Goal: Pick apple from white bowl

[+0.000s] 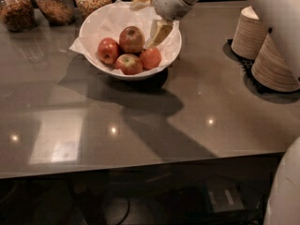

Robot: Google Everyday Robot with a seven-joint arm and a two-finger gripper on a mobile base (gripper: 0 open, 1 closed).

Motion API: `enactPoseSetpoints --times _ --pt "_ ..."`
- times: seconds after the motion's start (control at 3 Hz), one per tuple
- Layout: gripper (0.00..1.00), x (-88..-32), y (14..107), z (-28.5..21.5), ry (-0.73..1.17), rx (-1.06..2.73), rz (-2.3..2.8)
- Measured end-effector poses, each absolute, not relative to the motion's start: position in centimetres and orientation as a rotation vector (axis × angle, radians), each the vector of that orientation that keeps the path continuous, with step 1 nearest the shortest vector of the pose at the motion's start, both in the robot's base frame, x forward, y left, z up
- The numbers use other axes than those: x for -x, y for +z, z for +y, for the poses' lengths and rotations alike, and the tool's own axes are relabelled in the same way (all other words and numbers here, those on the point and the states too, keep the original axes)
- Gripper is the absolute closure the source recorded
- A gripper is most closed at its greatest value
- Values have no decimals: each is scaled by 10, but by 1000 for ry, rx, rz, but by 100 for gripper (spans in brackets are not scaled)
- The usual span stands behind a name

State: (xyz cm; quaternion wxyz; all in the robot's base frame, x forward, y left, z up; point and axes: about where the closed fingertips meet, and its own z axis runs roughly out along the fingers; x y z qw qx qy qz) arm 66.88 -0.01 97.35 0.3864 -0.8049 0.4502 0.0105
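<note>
A wide white bowl point(101, 22) lined with crinkled white paper sits on the grey counter at the upper middle. Several apples lie in it. The largest one, the brownish-red apple point(131, 39) with a dark stem dimple, is at the back. Smaller red apples lie left point(108, 50), front point(129, 63) and right point(150, 57) of it. My gripper point(157, 33) hangs over the bowl's right half, just right of the big apple and above the right-hand red apple. It holds nothing.
Glass jars of grains and nuts point(55, 3) stand behind the bowl along the back edge. Stacks of beige disposable bowls point(275, 60) stand on a dark mat at the right. My white arm point(281, 13) crosses the upper right.
</note>
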Motion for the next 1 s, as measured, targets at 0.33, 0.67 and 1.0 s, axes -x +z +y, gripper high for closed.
enactPoseSetpoints --times 0.33,0.67,1.0 --pt "30 -673 969 8 41 2071 1118" --pt "28 -678 964 19 61 2085 1096" --pt "28 -682 957 26 77 2096 1087"
